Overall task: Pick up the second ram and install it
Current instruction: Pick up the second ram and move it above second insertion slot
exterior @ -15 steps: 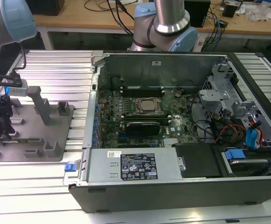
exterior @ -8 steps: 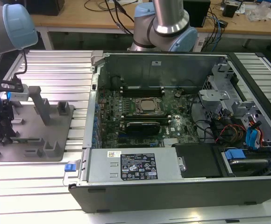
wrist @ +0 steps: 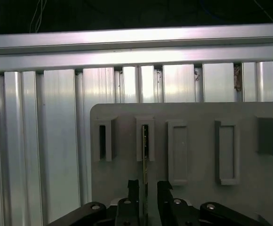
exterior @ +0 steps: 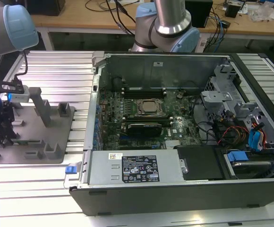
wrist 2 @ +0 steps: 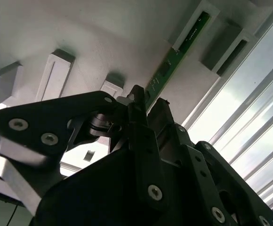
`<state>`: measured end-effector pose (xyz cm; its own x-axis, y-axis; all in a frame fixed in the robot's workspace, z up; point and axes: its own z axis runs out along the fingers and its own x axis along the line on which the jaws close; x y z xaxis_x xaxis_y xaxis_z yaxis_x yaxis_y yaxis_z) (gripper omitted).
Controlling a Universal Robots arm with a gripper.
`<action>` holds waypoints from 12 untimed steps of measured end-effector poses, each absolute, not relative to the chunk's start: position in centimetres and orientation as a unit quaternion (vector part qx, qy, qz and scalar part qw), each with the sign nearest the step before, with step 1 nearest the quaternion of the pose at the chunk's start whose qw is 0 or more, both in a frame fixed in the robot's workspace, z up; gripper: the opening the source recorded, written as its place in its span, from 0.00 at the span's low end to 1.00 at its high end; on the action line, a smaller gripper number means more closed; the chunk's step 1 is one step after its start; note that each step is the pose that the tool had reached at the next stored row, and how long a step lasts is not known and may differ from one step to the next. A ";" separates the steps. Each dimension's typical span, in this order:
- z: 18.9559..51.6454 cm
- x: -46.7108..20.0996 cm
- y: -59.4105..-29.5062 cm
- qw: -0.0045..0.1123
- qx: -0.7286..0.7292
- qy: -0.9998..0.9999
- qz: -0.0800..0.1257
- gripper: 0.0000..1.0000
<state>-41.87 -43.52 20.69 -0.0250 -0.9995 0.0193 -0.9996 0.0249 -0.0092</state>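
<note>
The claw (wrist: 147, 189) hangs low over the tray (wrist: 197, 113). Its two fingers (wrist: 132, 193) are parted narrowly, one on each side of the ram (wrist: 145, 146). In the first wrist view a sliver of gap shows between each finger and the board, so I judge the claw open and holding nothing. In the second wrist view the green ram (wrist 2: 176, 59) runs out from between the fingertips, with its far end seated in a slotted block (wrist 2: 187, 28) of the tray. It stands on its long edge, upright and in line with the fingers.

The tray lies on the ribbed aluminium table (wrist: 42, 141). In the exterior view it is at the left, well apart from the open case (exterior: 175, 64). The motherboard (exterior: 127, 101) and its black slots (exterior: 144, 90) lie inside that case.

The step in hand is the pick-up, at the point of the grasp. The ram is not yet gripped or lifted, and the install has not begun.

A grasp from here would call for an even squeeze on the board's flat faces, not on its chips' corners. The pull would need to go straight out along the block's slot. The stick is thin and stiff, and I would expect a sideways tug to bind it in the block or tilt it in the grip.
</note>
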 end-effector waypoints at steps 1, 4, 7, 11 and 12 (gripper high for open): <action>20.7 -41.9 -43.5 0.004 0.698 -0.716 0.010 0.28; 20.7 -41.9 -43.5 0.004 0.698 -0.716 0.010 0.26; 20.7 -41.9 -43.5 0.004 0.699 -0.715 0.010 0.19; 20.7 -42.0 -43.5 0.004 0.699 -0.715 0.010 0.18; 20.7 -42.0 -43.5 0.004 0.699 -0.715 0.010 0.11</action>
